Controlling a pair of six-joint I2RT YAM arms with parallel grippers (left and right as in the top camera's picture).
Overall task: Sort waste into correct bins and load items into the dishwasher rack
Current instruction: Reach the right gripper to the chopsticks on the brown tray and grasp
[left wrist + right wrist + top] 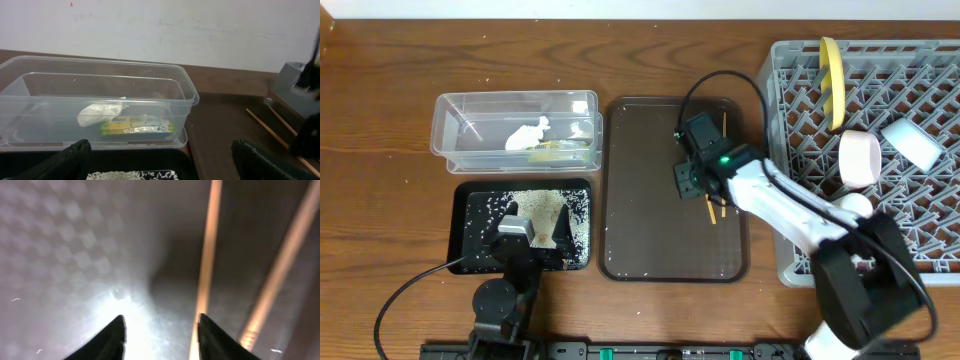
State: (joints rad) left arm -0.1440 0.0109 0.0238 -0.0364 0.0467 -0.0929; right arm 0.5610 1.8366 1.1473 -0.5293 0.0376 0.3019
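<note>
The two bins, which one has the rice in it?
The shallow black tray, nearer the robot, scattered with white rice. The clear tub behind it holds only a crumpled tissue and the snack wrapper.

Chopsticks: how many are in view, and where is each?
2. One chopstick lies on the brown tray, just by the right tool; the other chopstick lies beside it on the same tray. I see no others.
</note>
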